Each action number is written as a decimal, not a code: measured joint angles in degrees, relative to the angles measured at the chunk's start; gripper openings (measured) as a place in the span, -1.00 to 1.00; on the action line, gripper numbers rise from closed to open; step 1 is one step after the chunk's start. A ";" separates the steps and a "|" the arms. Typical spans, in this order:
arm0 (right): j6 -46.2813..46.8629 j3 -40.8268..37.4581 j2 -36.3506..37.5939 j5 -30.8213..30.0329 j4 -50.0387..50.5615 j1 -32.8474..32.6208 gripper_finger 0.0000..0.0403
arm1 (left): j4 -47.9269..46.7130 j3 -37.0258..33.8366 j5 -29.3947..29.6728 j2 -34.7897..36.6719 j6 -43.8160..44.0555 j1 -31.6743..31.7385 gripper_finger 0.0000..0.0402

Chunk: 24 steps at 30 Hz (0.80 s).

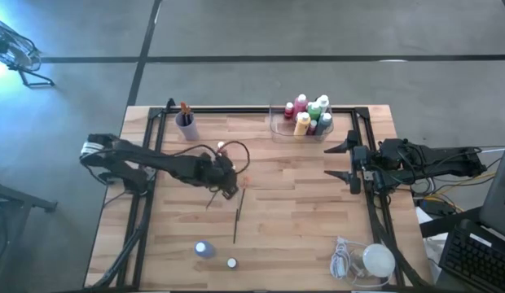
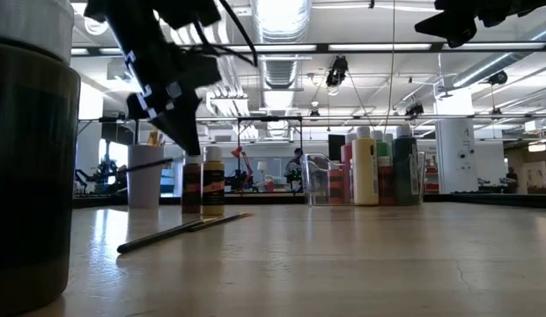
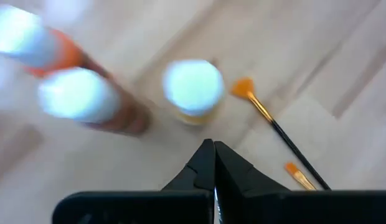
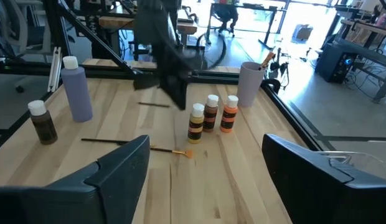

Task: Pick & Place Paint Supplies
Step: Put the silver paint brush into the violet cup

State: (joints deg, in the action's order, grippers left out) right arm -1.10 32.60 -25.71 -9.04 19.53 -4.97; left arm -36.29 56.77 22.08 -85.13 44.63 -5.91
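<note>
Three small bottles (image 4: pixel 210 119) stand together near the counter (image 1: pixel 301 212) centre. Left end effector (image 1: pixel 228 185) hovers just beside them, fingers pressed together, holding a thin paintbrush. Right end effector (image 1: pixel 344 159) waits wide apart at the right. Better to put the brush down first, then descend with open fingers around one cap.

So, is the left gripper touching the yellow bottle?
Apart. In the left wrist view, the shut left gripper ends short of the yellow bottle, with bare table showing between them.
</note>
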 joint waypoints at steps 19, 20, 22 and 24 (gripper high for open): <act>-0.01 0.00 0.02 -0.02 0.00 0.00 0.26 | -1.40 -1.89 50.80 22.46 -11.84 1.76 -1.00; 0.01 0.00 0.02 -0.02 0.02 0.02 0.24 | -0.78 -2.16 52.39 22.91 -12.94 2.80 -1.00; 0.00 0.00 0.04 -0.02 0.00 0.02 0.21 | 0.93 -2.82 53.55 23.71 -15.98 5.79 -1.00; 0.02 -0.01 0.05 -0.02 0.01 0.02 0.19 | 2.66 -3.36 53.51 24.11 -19.49 9.78 -1.00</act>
State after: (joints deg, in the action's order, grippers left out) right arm -1.08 32.59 -25.66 -9.06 19.54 -4.95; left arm -33.64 53.41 75.59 -61.01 25.14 3.87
